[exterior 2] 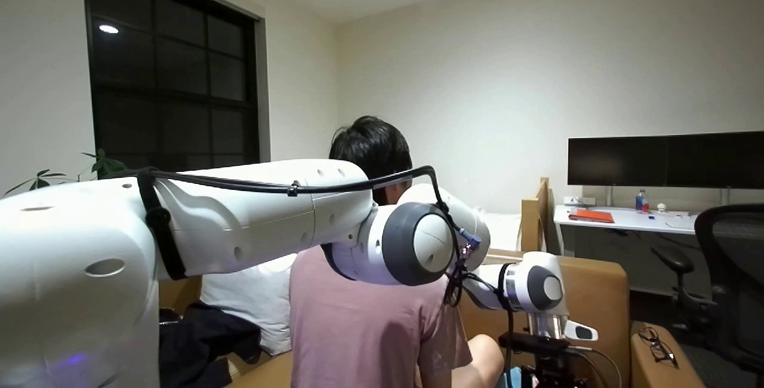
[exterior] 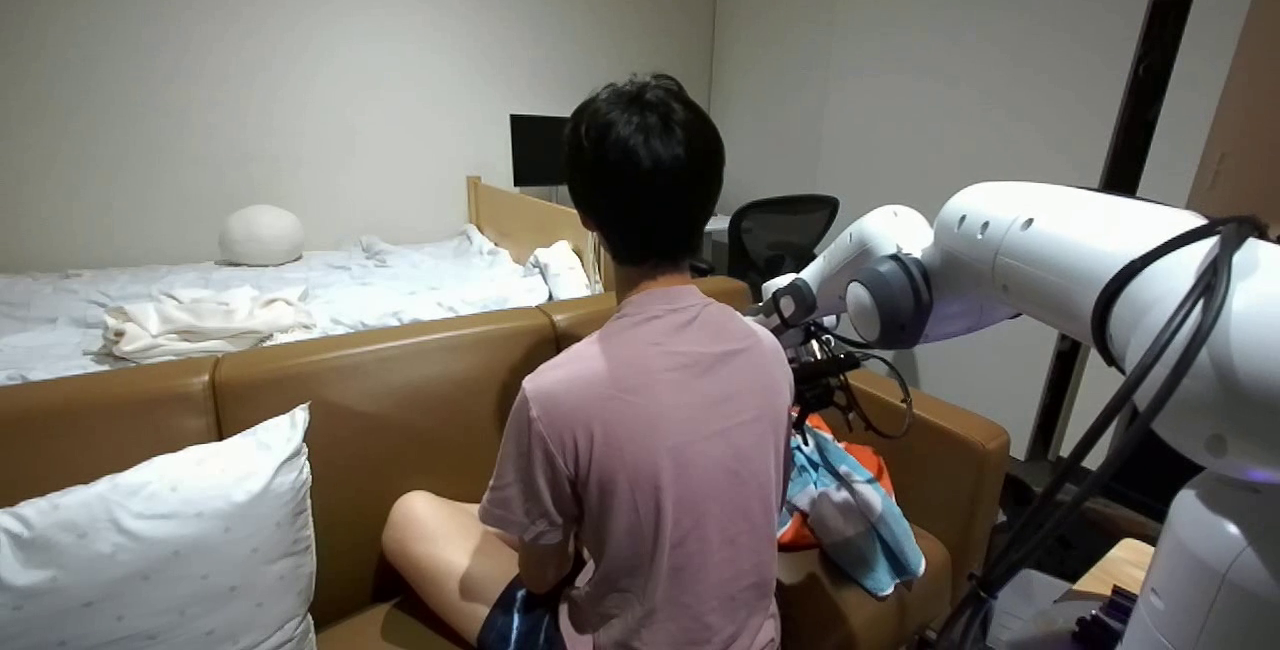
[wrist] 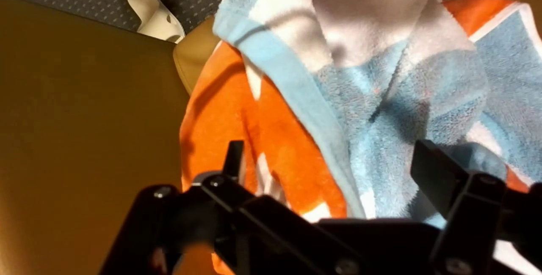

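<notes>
A crumpled towel (wrist: pixel 288 127) in orange, light blue and white fills most of the wrist view. My gripper (wrist: pixel 329 156) is over it with the fingers (wrist: pixel 436 173) wide apart. Between them only towel surface shows, and nothing is gripped; whether the tips touch the cloth I cannot tell. In an exterior view the towel (exterior: pixel 860 520) is heaped on the brown sofa's seat by the armrest, partly hidden behind a seated person (exterior: pixel 670 460) in a pink shirt. The black gripper body (exterior 2: pixel 552 364) is cut off by the lower edge in an exterior view.
The person (exterior 2: pixel 364 328) sits right beside my arm, back to the cameras. The sofa armrest (exterior 2: pixel 662 370) bears eyeglasses (exterior 2: pixel 658 346). Cables (exterior: pixel 1170 360) hang along the arm. A white pillow (exterior: pixel 170 540) leans on the sofa; a bed (exterior: pixel 400 280) stands behind. A pale object (wrist: pixel 154 15) lies on the carpet.
</notes>
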Controlling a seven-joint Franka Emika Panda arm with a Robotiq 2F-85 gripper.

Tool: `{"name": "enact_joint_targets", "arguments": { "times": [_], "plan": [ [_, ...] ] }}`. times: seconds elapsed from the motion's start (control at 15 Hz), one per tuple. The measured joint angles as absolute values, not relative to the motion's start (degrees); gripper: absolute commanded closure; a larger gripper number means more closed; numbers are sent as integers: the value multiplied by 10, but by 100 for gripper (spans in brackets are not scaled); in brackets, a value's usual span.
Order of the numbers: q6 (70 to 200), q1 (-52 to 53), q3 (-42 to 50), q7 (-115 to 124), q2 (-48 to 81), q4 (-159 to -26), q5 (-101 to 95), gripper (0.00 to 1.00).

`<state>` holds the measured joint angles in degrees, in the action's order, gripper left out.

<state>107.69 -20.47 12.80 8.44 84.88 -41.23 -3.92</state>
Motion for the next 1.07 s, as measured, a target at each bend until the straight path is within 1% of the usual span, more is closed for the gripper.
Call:
{"name": "enact_joint_targets", "arguments": {
  "times": [1.07],
  "plan": [
    [1076,-209,128,84,849,-404,-41,0]
  ]
}}
